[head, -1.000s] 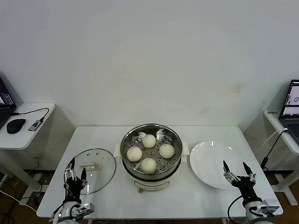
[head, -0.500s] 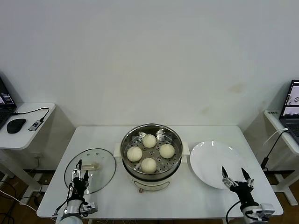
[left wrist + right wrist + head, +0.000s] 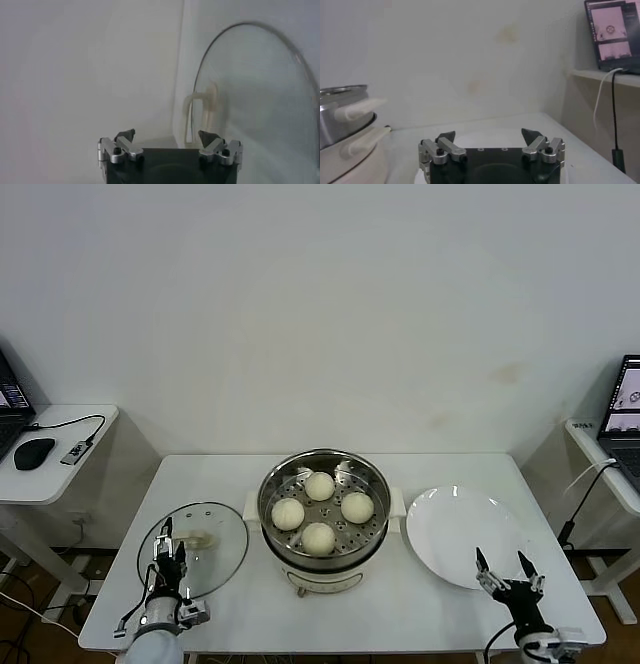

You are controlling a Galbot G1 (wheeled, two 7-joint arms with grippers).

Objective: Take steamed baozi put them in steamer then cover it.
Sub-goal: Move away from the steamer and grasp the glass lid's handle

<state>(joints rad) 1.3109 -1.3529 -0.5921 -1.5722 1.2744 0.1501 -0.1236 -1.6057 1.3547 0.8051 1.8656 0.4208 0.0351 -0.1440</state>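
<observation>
Several cream-white steamed baozi lie on the perforated tray inside the shiny steamer at the table's middle. The clear glass cover lies flat on the table left of the steamer, its cream handle at the centre. My left gripper hangs open over the cover's near-left edge, close to the handle; in the left wrist view the cover and its handle lie ahead of my left gripper. My right gripper stands open and empty at the near right.
A flat white plate sits right of the steamer, under and ahead of the right gripper. The steamer's side handles show in the right wrist view. Side desks with laptops, a mouse and cables flank the table.
Both arms have come down a little closer to the table. The left gripper shifted slightly right over the cover's edge. Baozi, steamer and cover have not moved.
</observation>
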